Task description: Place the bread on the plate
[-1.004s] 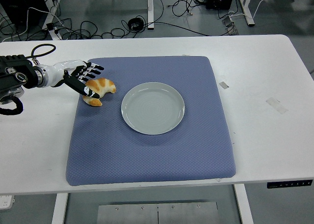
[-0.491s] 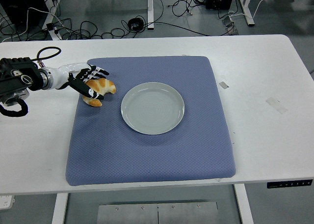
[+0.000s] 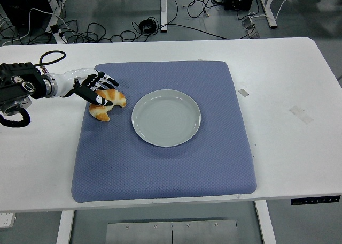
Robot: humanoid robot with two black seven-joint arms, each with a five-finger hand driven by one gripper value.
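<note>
A golden croissant (image 3: 109, 103) lies on the blue mat (image 3: 165, 158), just left of an empty pale grey plate (image 3: 166, 117) at the mat's middle. My left hand (image 3: 98, 88) reaches in from the left edge and rests over the croissant's upper left end, fingers partly closed around it. The bread still sits on the mat. The right arm does not show.
The mat covers the middle of the white table (image 3: 288, 83). Small tape pieces (image 3: 243, 92) lie on the table right of the mat. Cables (image 3: 107, 30) run across the floor beyond the far edge.
The left hand has barely moved over the croissant. The croissant has turned and slid a little on the mat, staying left of the plate.
</note>
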